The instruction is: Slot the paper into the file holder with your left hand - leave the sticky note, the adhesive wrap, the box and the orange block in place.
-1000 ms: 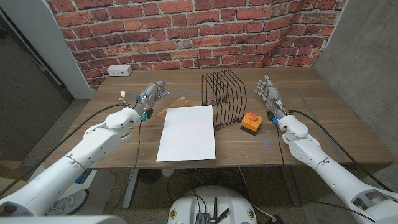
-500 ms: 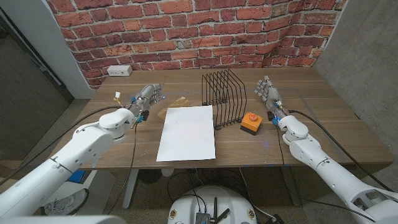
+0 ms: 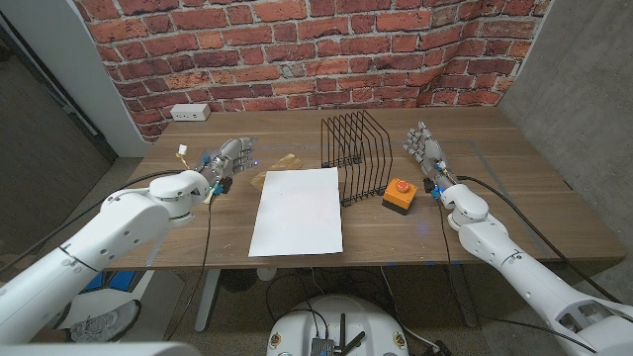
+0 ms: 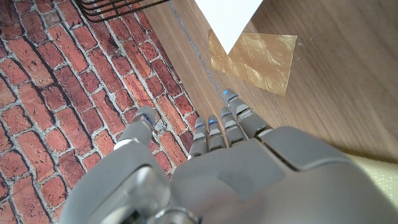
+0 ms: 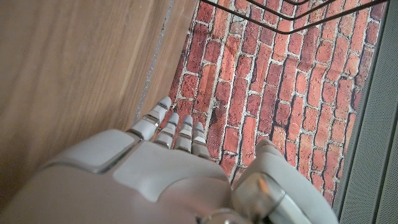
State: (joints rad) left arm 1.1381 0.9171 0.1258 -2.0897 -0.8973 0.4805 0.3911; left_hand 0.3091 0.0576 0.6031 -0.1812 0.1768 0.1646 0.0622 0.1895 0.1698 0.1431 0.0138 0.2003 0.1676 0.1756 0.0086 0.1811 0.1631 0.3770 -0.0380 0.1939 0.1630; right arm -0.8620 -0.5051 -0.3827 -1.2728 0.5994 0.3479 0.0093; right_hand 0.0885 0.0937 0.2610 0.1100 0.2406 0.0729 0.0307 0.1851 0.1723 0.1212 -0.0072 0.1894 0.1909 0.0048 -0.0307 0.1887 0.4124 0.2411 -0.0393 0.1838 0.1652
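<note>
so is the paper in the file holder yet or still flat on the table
Still out. The paper lies flat on the table beside the file holder, whose slots look empty; the left hand holds nothing.

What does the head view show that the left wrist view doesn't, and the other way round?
Head view alone: the orange block with its red button, the right hand, the white outlet box by the wall, and the whole sheet of paper. Left wrist view alone: the swirl embossing on the gold wrap. Both share the left hand, open beside the paper, plus the wire file holder, brick wall and wooden table.
</note>
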